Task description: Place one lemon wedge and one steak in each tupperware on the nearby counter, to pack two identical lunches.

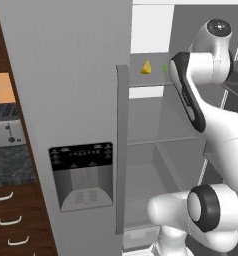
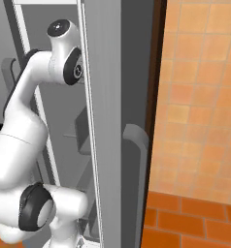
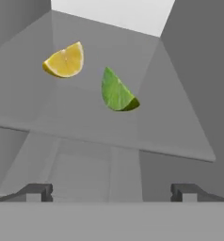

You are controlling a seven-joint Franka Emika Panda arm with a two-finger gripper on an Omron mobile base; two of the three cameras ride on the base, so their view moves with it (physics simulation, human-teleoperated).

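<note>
From the left base view, my arm reaches into the open fridge [image 1: 156, 150], where the lemon wedge [image 1: 147, 67] sits on an upper shelf [image 1: 148, 85], its tip upward.

From the right base view, my arm goes behind the fridge door [image 2: 105, 121].

In the hand view, my gripper [image 3: 112, 192] is spread wide, holding nothing. The lemon wedge lies up left, cut face toward me, long axis slanting up to the right, a lime wedge [image 3: 116, 92] just beside it.
</note>
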